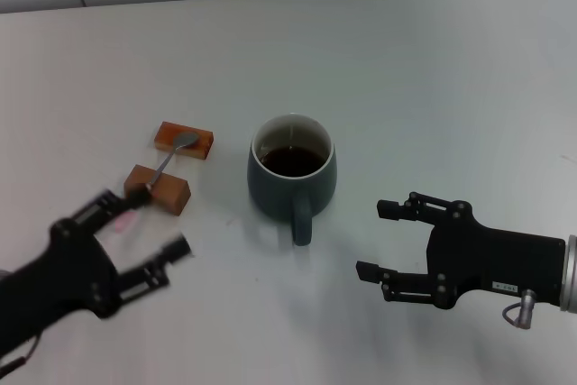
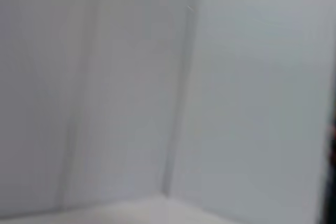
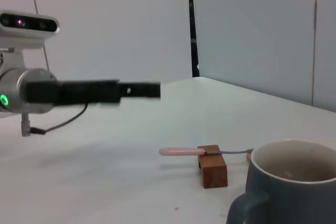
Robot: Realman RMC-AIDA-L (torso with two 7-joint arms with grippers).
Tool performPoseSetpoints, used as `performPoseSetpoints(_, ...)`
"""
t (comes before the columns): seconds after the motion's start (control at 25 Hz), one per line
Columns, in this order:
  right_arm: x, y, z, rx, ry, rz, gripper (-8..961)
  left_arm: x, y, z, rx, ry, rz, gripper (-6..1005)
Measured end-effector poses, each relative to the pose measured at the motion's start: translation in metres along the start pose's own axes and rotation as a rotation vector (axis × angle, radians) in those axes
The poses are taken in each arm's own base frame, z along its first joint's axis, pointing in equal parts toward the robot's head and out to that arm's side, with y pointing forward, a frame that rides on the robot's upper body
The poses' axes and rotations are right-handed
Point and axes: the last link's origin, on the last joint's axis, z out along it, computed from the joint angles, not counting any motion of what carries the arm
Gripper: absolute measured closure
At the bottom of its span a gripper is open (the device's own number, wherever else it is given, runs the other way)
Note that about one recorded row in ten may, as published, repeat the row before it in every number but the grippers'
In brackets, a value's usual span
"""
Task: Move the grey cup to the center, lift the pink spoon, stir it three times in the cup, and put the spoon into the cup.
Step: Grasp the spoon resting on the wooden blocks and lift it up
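Observation:
The grey cup [image 1: 293, 176] stands near the middle of the table with dark liquid in it and its handle towards me. In the right wrist view the grey cup [image 3: 287, 184] fills the near corner. The pink spoon [image 1: 169, 161] lies across two brown blocks, bowl on the far one; in the right wrist view the pink spoon [image 3: 179, 151] sticks out past the near block. My left gripper [image 1: 157, 223] is open just in front of the spoon's handle end, one finger over it. My right gripper [image 1: 371, 239] is open, to the right of the cup handle and clear of it.
Two brown blocks carry the spoon, the far block [image 1: 184, 140] and the near block [image 1: 160, 188], left of the cup. One block [image 3: 212, 167] shows in the right wrist view, with my left arm [image 3: 79, 92] above it. The left wrist view shows only a pale wall [image 2: 157, 87].

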Motion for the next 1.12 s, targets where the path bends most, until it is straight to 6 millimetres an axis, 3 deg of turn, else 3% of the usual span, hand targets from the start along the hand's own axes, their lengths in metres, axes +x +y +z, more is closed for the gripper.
performPoseSetpoints(0.28,0.0,0.0,0.0,0.001,0.001,0.002,129,0.003,-0.011,-0.017,0.232,0.201,-0.313,134)
performPoseSetpoints(0.56,0.0,-0.001,0.0,0.001,0.002,0.001,129,-0.01,-0.014,-0.02,0.321,0.244,-0.559,134)
performPoseSetpoints(1.12,0.001,0.0,-0.001,0.001,0.004,0.004,129,-0.03,-0.014,-0.024,0.434,0.231,-0.706,133)
